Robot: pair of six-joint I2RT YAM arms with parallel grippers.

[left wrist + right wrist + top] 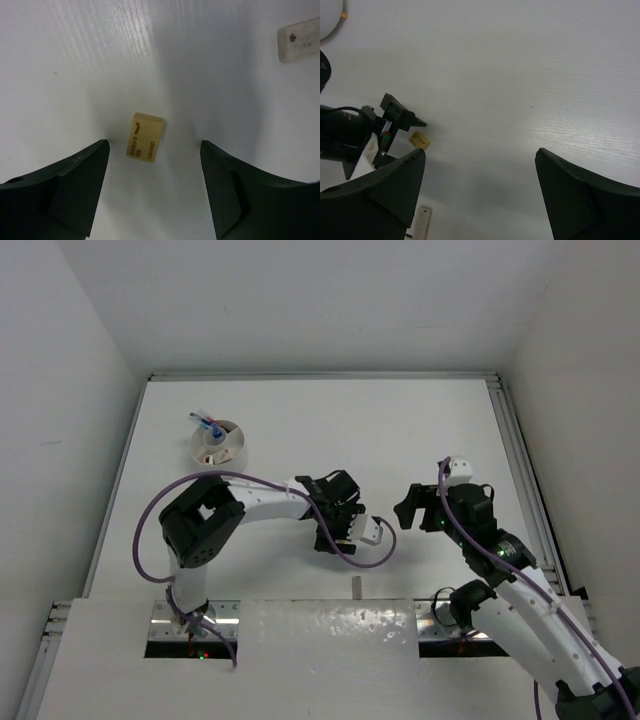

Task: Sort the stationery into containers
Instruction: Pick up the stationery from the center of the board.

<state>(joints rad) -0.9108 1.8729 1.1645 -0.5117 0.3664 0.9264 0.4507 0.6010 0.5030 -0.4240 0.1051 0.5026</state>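
At table centre, top view: left gripper (338,532) sits 5 o'clock of the tub (216,440), and right gripper (410,510) is at its 3 o'clock, jaws wide, empty. Left wrist: tan block (145,137) lies between parted jaws, untouched, long axis 1-to-7. It is probably light and stiff; pinch the long sides. Right wrist: block at 8 o'clock.

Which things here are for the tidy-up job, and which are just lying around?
For the job: tan block, white eraser, round white tub, blue pen inside it.
Just there: purple cable, white cover panel by the arm bases.
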